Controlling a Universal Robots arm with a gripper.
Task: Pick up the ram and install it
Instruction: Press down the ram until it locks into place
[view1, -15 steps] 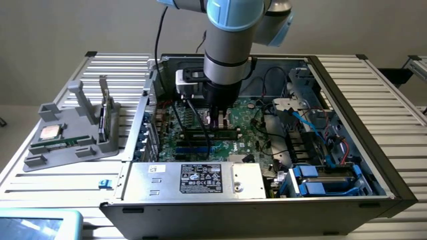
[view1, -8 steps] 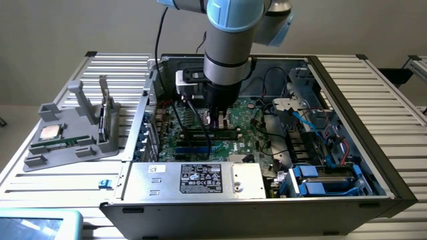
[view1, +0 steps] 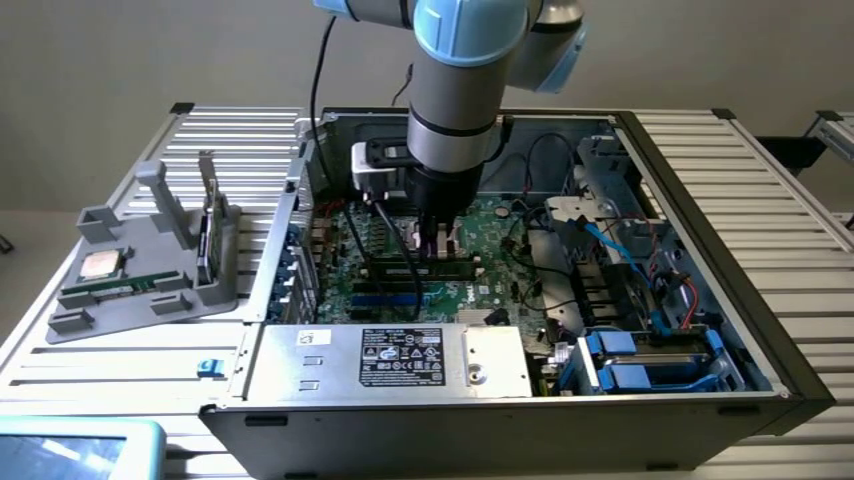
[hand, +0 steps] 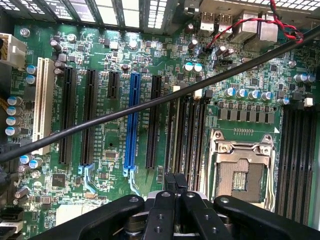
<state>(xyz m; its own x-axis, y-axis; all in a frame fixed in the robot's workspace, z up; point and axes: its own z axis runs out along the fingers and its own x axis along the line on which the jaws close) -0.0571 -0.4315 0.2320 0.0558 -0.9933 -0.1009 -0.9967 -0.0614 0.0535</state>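
**At the centre of the exterior view: fingers closed over the ram**

In mid-frame, inside the open black computer case (view1: 694, 215), I see the gripper (view1: 434, 242) with fingers pressed together, pinching nothing I can make out. The ram (view1: 424, 266), a long thin green circuit-board stick, lies just under them on the green motherboard (view1: 501, 290), apparently in a slot. I judge it light, stiff and brittle, best held by its bare edges.
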